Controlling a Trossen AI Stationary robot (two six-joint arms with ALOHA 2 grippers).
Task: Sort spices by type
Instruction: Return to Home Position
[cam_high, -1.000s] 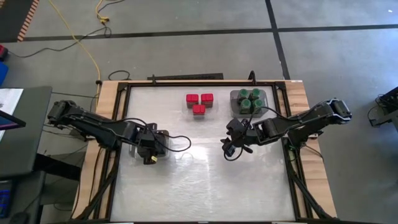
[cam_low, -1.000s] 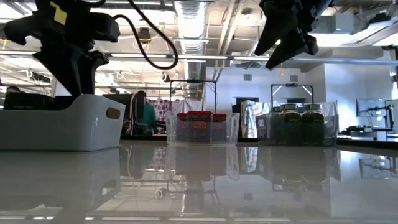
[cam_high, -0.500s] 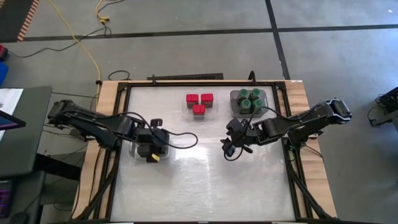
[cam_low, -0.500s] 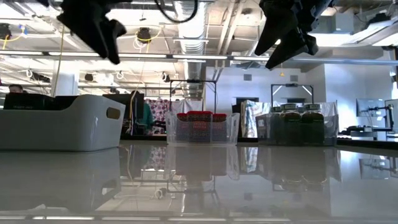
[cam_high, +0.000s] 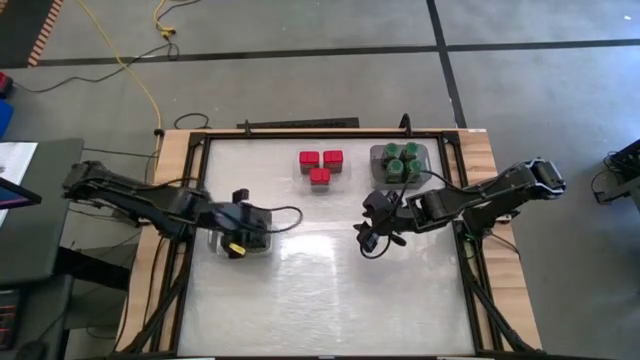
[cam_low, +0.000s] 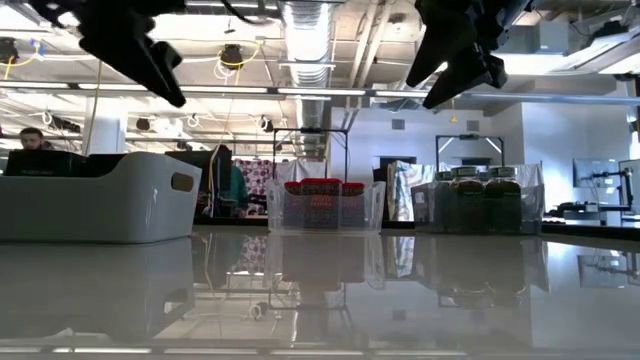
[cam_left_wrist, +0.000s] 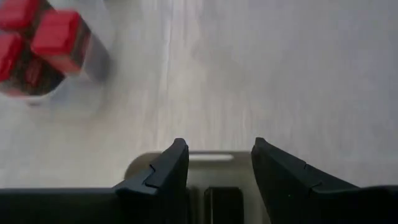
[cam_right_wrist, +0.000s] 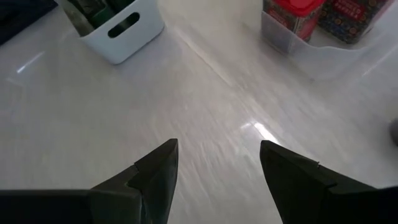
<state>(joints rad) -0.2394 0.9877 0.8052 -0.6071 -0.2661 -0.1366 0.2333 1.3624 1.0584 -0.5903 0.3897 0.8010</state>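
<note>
Drawn up since half a second ago, the left arm now carries the left tool (cam_left_wrist: 219, 146) a little higher. The right arm has not shifted.

The left tool is released, its fingers spread with nothing between them. Directly below it sits the grey bin (cam_low: 100, 200), whose rim shows just beneath the fingers in the left wrist view. The low view puts the tool well above that rim. Dark tins (cam_right_wrist: 93, 12) stand inside the bin.

The relation that counts for the retreat is therefore vertical: the bin lies straight below and the tool is clear of it. I judge the arm can go on drawing up without brushing the wall.

Farther ahead of the left tool stand the red cans (cam_high: 320, 165) in a clear bin (cam_right_wrist: 339, 53). Beyond those are the green-lidded jars (cam_high: 400, 163), grouped together. The right tool (cam_right_wrist: 219, 144), likewise spread and empty, hangs over bare desk near the jars.
</note>
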